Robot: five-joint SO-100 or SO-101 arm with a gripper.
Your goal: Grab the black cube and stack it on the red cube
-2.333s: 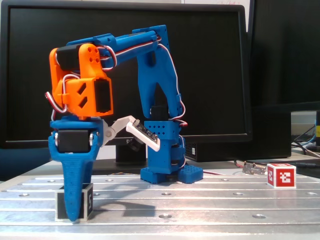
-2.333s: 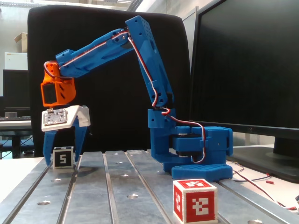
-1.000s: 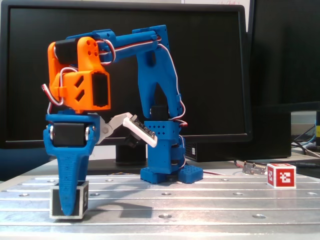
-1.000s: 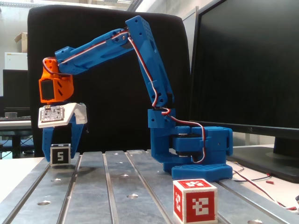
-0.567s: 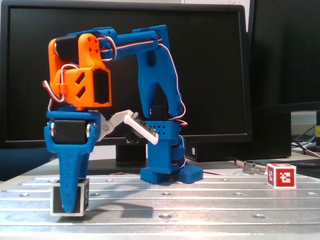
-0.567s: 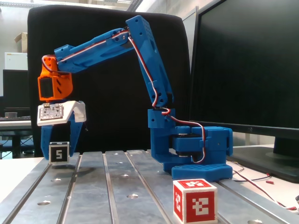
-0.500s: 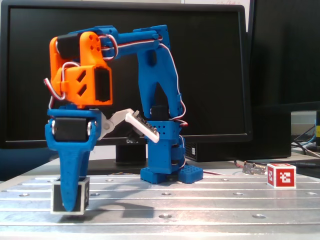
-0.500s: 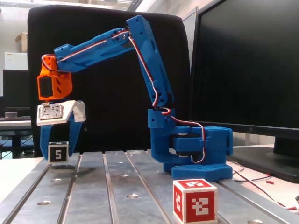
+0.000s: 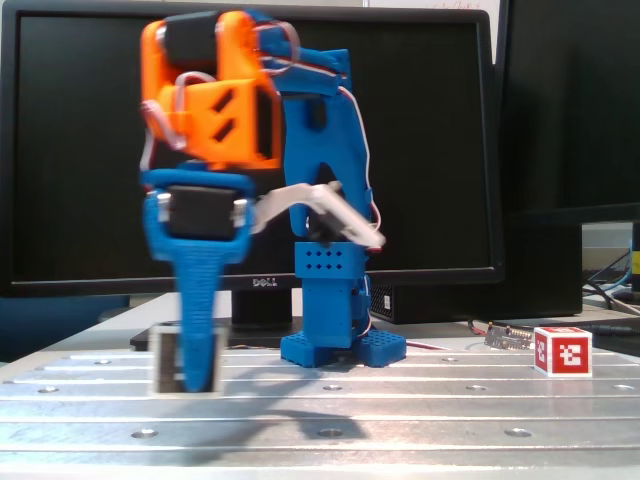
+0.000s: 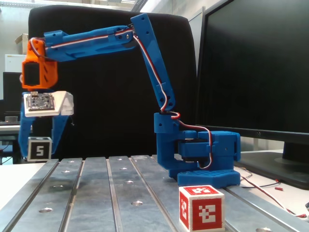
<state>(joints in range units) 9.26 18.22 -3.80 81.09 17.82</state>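
The black cube (image 10: 39,148) is held off the deck, clamped between the two blue fingers of the gripper (image 10: 38,151); in a fixed view its "5" face is seen square-on with a finger on each side. In a fixed view the same cube (image 9: 170,362) is motion-blurred and half covered by the near finger, so its exact tilt cannot be judged, though a gap to the plate appears to be present beneath it. The red cube (image 9: 561,351) is seen at the far right of that view, resting on the grooved aluminium table (image 9: 420,410) and well apart from the gripper (image 9: 190,365). In the other fixed view the red cube (image 10: 201,208) sits in the foreground, on the near side of the blue arm base (image 10: 203,162). The move turns on this: the target lies across the plate from the load, with the base standing roughly between the two, so a swing about the base is likely needed rather than a straight traverse. Both cubes are about equal in size, so no long axis matters; squareness of faces at placement is the likely concern. Monitors (image 9: 420,140) stand behind the base; a cable and a small connector (image 9: 507,336) lie just beside the red cube and could be snagged on the approach.
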